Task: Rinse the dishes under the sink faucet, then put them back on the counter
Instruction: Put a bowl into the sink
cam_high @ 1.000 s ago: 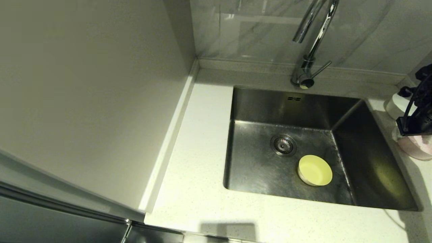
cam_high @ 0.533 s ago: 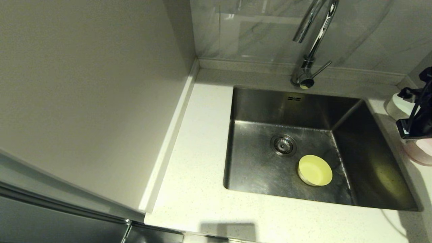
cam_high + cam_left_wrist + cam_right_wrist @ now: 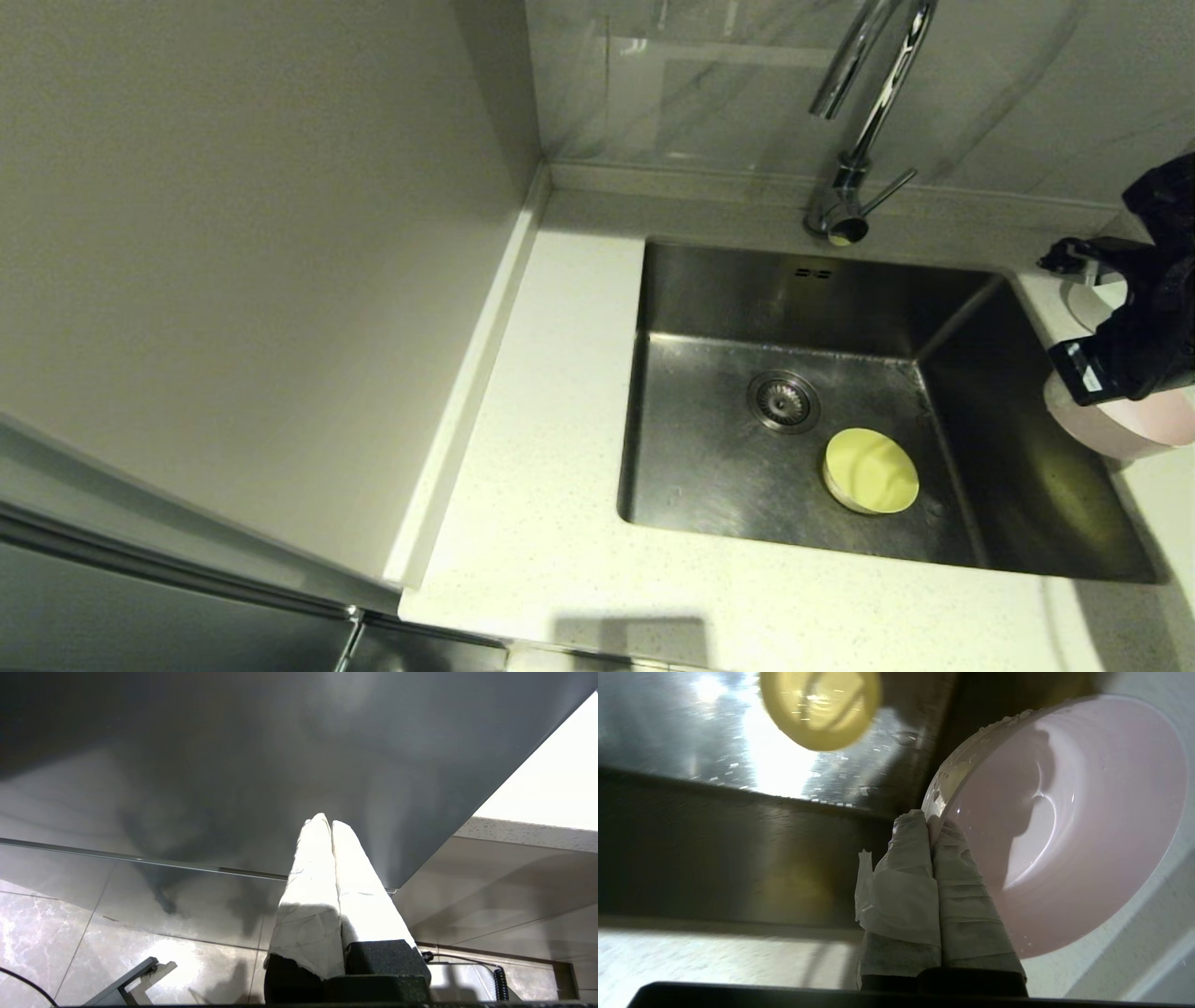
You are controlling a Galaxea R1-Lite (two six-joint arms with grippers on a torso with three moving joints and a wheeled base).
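— Where is the right gripper (image 3: 930,826) sitting?

— At the right edge of the sink (image 3: 943,308), clamping its taped fingers (image 3: 906,858) onto the rim of the pale pink bowl (image 3: 1078,826), which is hanging partly over the basin's right side.

— And the other dishes?

— The yellow-green bowl (image 3: 870,471) is lying on the sink floor just beside the drain (image 3: 783,400); a white bowl (image 3: 1088,301) is showing behind the arm on the counter (image 3: 551,467). The faucet (image 3: 859,121) is standing at the back.

— The left gripper (image 3: 331,823)?

— Parked below the counter (fingers pressed together, gripping nothing).
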